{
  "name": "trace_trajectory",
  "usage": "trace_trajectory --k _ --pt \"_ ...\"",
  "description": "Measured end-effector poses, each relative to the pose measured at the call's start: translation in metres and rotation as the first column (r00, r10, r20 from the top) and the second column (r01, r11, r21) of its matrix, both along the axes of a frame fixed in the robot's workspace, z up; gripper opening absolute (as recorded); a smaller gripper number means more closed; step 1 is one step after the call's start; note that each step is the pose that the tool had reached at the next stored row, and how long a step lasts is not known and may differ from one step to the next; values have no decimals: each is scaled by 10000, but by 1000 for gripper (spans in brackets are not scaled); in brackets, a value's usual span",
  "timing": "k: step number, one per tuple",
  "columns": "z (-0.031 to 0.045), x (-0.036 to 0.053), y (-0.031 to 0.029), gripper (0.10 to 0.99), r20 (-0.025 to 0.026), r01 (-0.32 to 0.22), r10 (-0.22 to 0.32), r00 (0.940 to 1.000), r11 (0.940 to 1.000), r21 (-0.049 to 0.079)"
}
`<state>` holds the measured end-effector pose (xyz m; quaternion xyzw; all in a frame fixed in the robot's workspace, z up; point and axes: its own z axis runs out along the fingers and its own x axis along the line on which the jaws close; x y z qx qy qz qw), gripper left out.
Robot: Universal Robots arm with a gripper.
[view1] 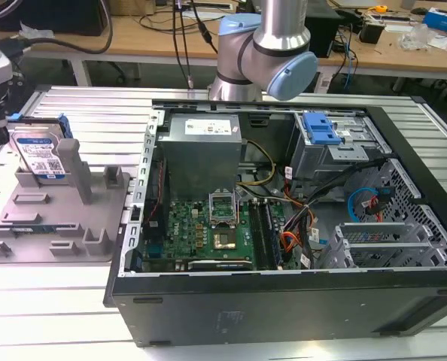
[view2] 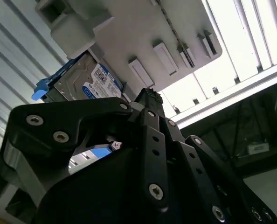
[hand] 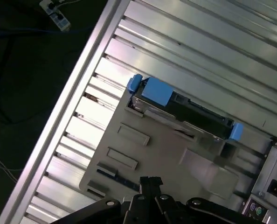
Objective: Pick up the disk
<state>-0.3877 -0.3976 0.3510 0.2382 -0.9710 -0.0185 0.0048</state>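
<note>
Exterior view: disk point(view1: 37, 154) upright in holder point(view1: 65, 226); computer point(view1: 284, 308) beside

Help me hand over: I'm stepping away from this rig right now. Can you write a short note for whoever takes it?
The gripper is shut and empty, above the grey holder.
The disk stands on edge in that holder, at the exterior view's left, apart from the gripper.
Done: nothing gripped or lifted.
Left: the whole pick-up.
</note>
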Motion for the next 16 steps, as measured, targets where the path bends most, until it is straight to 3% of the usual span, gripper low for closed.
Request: trace_trajectory --k 3,5,6,8,11,12,14,15,16 --pt "-2 0 0 106 0 -828 828 9966 9966 1" --pt "-3 0 0 106 0 -1558 1558 9878 9878 0" --pt "-3 0 0 106 -1 -1982 1982 9802 9802 0" --pt "-5 1 0 106 0 -2382 2382 9712 9712 0" --pt "-6 0 0 106 0 -3109 3109 9504 9504 0" --pt "-6 0 0 114 0 -3413 3413 9399 9399 0" --pt "-7 0 0 235 -1 -3835 3835 9235 9235 0" --pt "-8 0 0 294 0 -4094 4094 9124 9124 0" --pt "-8 0 0 294 0 -4258 4258 9048 9048 0"
